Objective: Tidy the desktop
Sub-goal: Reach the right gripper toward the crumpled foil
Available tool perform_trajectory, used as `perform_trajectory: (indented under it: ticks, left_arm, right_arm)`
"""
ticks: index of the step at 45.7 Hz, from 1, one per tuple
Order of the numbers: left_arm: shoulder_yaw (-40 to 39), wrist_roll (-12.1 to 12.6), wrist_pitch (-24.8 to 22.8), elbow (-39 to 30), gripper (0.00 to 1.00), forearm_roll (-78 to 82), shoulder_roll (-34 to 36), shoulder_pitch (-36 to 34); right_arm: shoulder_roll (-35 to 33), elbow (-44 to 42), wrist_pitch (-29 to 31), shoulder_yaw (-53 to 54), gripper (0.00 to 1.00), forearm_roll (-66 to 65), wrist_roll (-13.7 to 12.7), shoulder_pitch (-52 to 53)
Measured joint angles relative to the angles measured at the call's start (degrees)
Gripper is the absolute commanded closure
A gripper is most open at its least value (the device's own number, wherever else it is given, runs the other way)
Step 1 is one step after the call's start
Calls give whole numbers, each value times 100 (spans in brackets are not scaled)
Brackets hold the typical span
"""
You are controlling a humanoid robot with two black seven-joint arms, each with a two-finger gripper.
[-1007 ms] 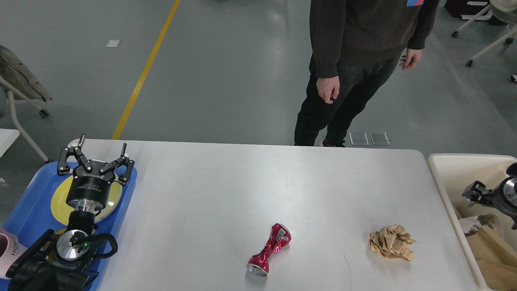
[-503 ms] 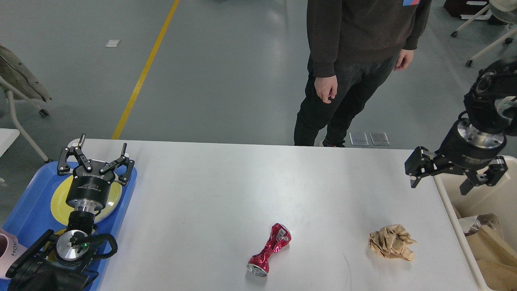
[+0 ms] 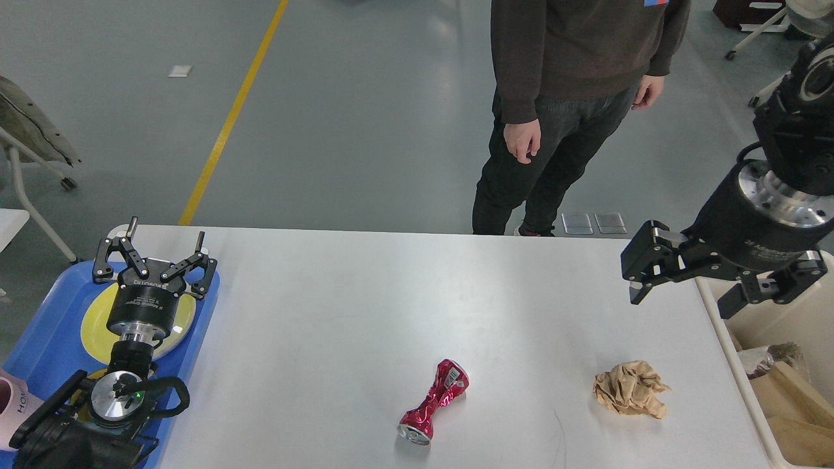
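The white desktop (image 3: 365,299) fills the middle of the head view. On it lie a crushed red can (image 3: 434,402) near the front centre and a crumpled brown paper ball (image 3: 629,389) to its right. My left gripper (image 3: 164,233) is open and empty, held over the yellow plate (image 3: 98,326) on the blue tray (image 3: 45,339) at the left edge. My right gripper (image 3: 681,305) is open and empty, hanging above the desktop's right edge, up and to the right of the paper ball.
A cream bin (image 3: 791,329) with brown paper and scraps stands at the right edge. A pink cup (image 3: 14,405) sits at the tray's front. A person (image 3: 560,104) stands behind the table. Chairs stand on the floor at far left and far right.
My right arm has risen out of the cream bin and moved left over the desktop's right edge, its gripper open. The left arm, can and paper ball have not moved.
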Motion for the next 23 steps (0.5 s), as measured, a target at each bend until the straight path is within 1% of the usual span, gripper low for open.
perform_trajectory:
  ticks: [3,5,15,20,23]
  left_arm:
    - [0,0,0,0,4,0,0,0]
    - [0,0,0,0,4,0,0,0]
    - [0,6,0,-3,4,1,-6,0]
    - [0,6,0,-6,4,0,-7,0]
    - [0,6,0,-8,4,-1,-7,0]
  right_arm:
    - [110,18,-142,-145,1,15,147,49]
    - [154,19,-231,-255,1,18,183,61]
    - [148,-33,-441,-586,1,20,209,29]
    - [-167,-160,-573,-605,1,-3,197,-329]
    - [-433,-380,-751,-590,1,-11,187,-857]
